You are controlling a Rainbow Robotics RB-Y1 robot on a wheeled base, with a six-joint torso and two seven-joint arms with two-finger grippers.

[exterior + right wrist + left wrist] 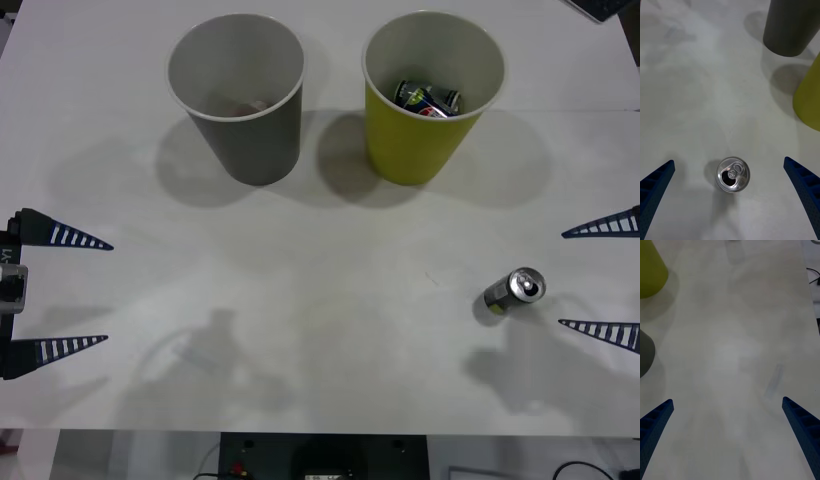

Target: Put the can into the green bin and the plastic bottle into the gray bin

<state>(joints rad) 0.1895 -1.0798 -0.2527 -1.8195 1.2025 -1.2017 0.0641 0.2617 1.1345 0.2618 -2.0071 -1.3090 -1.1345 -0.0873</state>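
Can (514,291) stands upright on the table (320,340), right side, near the right gripper (600,279), apart from it. That gripper is raised at the table's right edge, fingers spread wide, can below them. Left gripper (85,292) parked at left edge, spread too. Can: dark body, yellow-green base band, silver top, tab opening visible. Green bin (430,95) holds a Pepsi can (428,98); gray bin (240,95) beside it.

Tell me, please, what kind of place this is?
Probably a robot lab bench set up for a sorting test: a plain white table, a gray bin and a green bin, and cables below the table's edge.
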